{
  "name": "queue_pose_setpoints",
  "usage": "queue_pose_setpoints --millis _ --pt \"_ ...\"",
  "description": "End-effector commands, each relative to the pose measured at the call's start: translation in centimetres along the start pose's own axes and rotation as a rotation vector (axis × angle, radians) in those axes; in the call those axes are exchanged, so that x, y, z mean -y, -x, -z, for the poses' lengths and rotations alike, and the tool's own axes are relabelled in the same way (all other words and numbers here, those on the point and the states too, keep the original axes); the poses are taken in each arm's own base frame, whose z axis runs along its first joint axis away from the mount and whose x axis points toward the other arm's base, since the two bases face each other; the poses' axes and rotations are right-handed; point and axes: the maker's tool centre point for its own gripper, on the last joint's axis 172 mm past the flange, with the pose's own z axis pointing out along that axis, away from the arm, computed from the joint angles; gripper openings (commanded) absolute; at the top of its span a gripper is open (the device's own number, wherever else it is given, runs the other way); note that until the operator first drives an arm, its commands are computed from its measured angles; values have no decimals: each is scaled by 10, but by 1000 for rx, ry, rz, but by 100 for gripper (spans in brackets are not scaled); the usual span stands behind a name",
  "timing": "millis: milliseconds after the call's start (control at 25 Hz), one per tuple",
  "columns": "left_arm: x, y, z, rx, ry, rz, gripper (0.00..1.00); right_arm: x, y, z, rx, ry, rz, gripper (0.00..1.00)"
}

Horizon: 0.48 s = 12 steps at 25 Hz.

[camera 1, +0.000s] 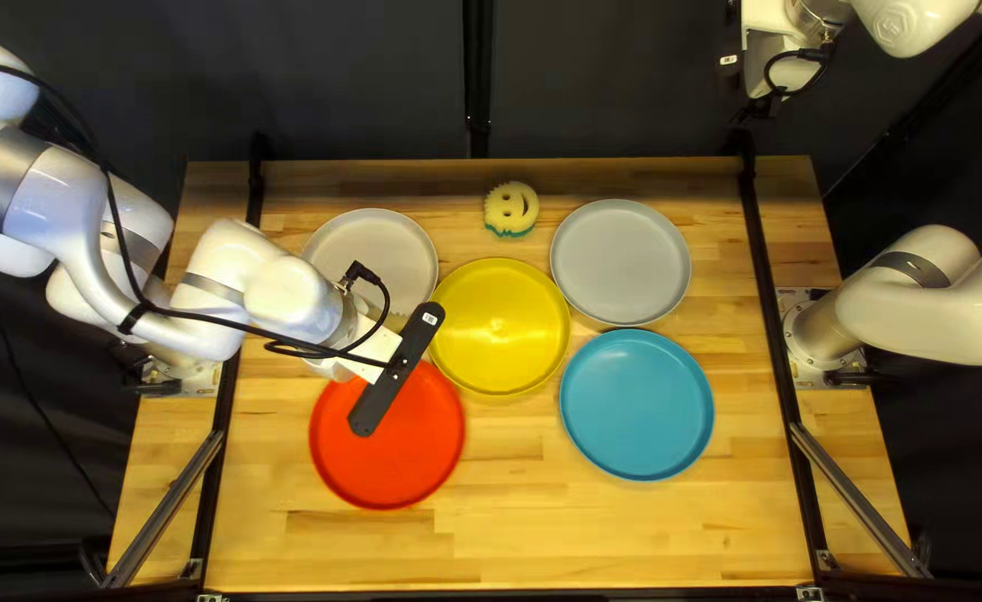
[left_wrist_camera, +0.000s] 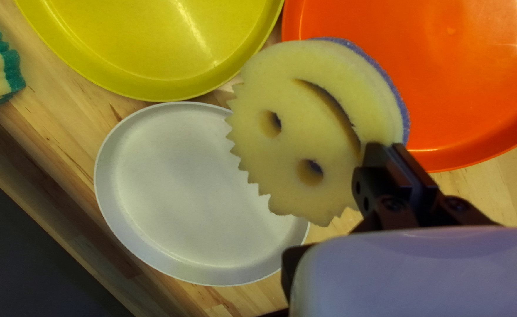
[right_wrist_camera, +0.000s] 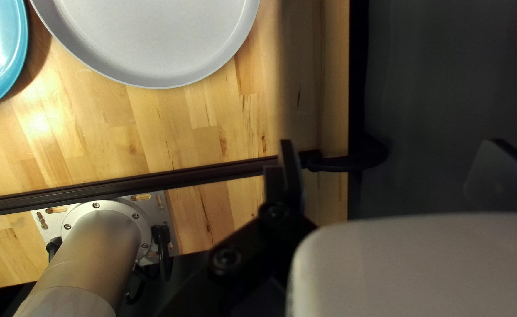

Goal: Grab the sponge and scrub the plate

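Left wrist view: left gripper [camera 1: 396,368], closed on one round, yellow, smiley-faced foam sponge with blue backing [left_wrist_camera: 305,123], partly hiding one round white plate [left_wrist_camera: 182,188]. Alongside: round yellow plate [camera 1: 502,329]; round red plate [camera 1: 402,463]. Farther, in the top left view: round blue plate [camera 1: 636,404]; round grey plate [camera 1: 620,262]; teal-backed yellow sponge [camera 1: 511,210], tabletop's [camera 1: 580,535] far edge. Right gripper [camera 1: 761,109]: fingers wide.

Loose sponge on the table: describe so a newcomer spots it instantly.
Find the yellow plate mid-table. Just past it, toward the dark curtain, lies a round cream smiley sponge. Its underside is teal; the held sponge, in the left gripper, is blue-backed.
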Motion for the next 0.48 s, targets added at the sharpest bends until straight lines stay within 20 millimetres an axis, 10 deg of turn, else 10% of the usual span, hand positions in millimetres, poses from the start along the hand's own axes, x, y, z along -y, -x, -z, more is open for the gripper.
queue_pose_setpoints --millis 40,480 --pt "-4 0 5 10 -10 -5 0 0 0 0 0 0 0 100" --pt "35 74 -32 56 -14 44 0 0 0 0 0 0 0 100"
